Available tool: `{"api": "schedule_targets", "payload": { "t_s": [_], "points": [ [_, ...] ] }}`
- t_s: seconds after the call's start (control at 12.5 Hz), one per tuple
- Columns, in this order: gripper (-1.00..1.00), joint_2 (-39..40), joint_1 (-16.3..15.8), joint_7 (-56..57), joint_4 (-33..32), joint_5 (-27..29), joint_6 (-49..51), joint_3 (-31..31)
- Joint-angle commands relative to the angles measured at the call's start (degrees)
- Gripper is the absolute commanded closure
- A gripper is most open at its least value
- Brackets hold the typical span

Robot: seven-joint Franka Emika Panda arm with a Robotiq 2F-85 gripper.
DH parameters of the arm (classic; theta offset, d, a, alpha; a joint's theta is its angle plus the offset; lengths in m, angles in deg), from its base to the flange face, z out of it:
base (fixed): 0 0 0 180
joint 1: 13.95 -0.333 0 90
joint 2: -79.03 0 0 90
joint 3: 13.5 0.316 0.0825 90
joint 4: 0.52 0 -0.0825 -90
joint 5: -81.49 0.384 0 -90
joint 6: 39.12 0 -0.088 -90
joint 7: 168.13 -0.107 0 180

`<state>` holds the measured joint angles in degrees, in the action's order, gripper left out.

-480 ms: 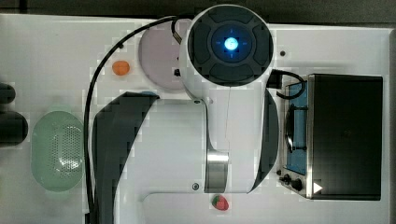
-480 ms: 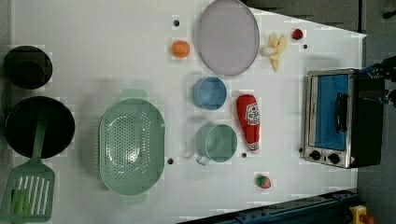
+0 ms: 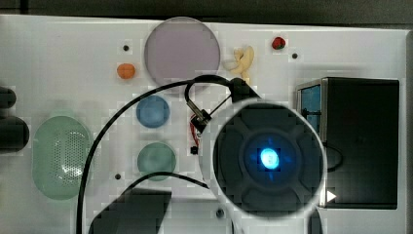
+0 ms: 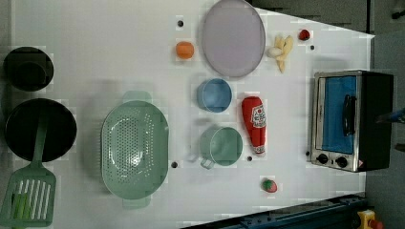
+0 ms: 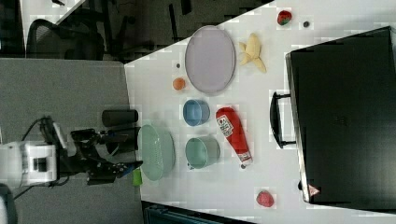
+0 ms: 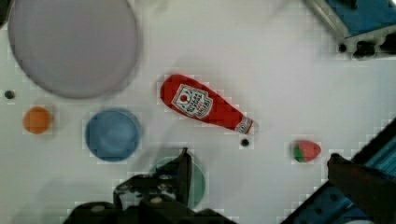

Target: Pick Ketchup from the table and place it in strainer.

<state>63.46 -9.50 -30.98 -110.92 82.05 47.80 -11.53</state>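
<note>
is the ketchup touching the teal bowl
Apart. The left view shows bare white table between the ketchup and the teal bowl.

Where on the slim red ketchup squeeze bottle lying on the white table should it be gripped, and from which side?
Probably across the labelled middle of the slim red ketchup squeeze bottle, coming straight down from above. It lies flat on its side on the white table, with free space along both long sides; the capped end narrows, so the wider labelled body offers a steadier hold.
</note>
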Motion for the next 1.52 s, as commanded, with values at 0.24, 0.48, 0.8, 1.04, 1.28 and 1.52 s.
{"api": "schedule_targets", "payload": {
  "t_s": [0.24,0.48,0.8,1.04,1.28,1.52],
  "points": [
    [-1.00,6.69,1.86,8.28,-2.83,-0.04,-0.58,0.92],
    [-1.00,10.82,1.62,14.36,-5.45,-0.04,-2.00,1.62],
    [-1.00,15.89,0.89,32.60,-9.87,-0.04,-11.93,2.29],
    [-1.00,19.41,0.32,43.24,-13.27,-0.06,-21.00,2.34],
    [-1.00,22.44,0.17,47.84,-17.88,-0.06,-29.54,2.36],
    [-1.00,25.40,-0.12,47.81,-21.60,-0.06,-39.32,2.71]
  ]
}}
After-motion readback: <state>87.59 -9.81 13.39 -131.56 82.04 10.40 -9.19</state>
